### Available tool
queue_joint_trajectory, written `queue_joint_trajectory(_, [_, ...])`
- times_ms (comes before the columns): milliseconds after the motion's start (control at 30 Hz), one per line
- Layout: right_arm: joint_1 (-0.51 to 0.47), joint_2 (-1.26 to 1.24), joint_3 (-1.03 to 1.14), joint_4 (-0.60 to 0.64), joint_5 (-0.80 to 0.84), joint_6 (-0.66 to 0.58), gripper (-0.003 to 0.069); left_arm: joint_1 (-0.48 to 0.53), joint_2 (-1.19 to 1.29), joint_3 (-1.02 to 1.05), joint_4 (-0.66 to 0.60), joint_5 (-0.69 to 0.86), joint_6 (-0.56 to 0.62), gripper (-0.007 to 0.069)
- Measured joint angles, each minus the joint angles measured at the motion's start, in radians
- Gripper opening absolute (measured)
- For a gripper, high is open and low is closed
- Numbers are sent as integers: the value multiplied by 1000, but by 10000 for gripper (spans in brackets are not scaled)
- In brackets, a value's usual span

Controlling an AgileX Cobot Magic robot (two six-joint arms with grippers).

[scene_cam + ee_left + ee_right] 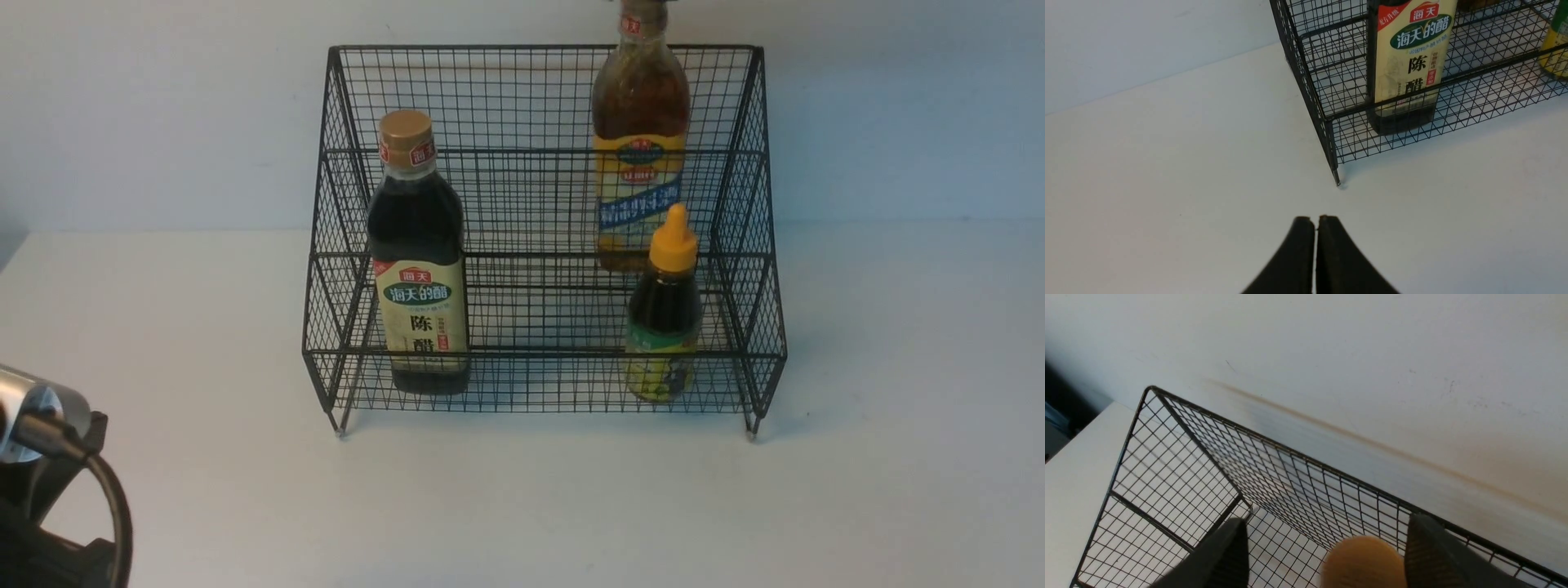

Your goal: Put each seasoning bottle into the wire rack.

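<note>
The black wire rack (539, 47) holds all three seasoning bottles. The dark vinegar bottle (418, 261) with its tan cap stands upright at the left of the lower tier. At the right of that tier stands the small squeeze bottle (665, 314) with an orange nozzle. The tall amber bottle (641, 147) is upright on the upper tier at the right. My right gripper (1327, 522) is open above it, its fingers either side of the bottle's cap (1363, 559), which sits close to one finger and well apart from the other. My left gripper (1316, 218) is shut and empty, held above the table well to the left of the rack.
The rack's back stands close to the pale wall (1372, 375). Part of my left arm (49, 425) with its cable shows at the near left of the white table (898, 490). The table's left edge (1069, 441) lies beyond the rack's side.
</note>
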Motion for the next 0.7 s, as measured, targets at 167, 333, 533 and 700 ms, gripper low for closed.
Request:
queue_joint_trajectory(167, [0,-16,0,-15,4,1,465,0,0,0,0,0,0,-5])
queue_joint_trajectory(333, [-8,-96,0,-116,11,44,427,0,0,0,0,0,0,-5])
queue_joint_trajectory(533, [-65,-342,0,-299,131,155,192,0,0,0,1,-3,0,-5])
queue_joint_trajectory(700, [-96,-561,4,-392,323,234,4,0,0,0,1,-28,0,-5])
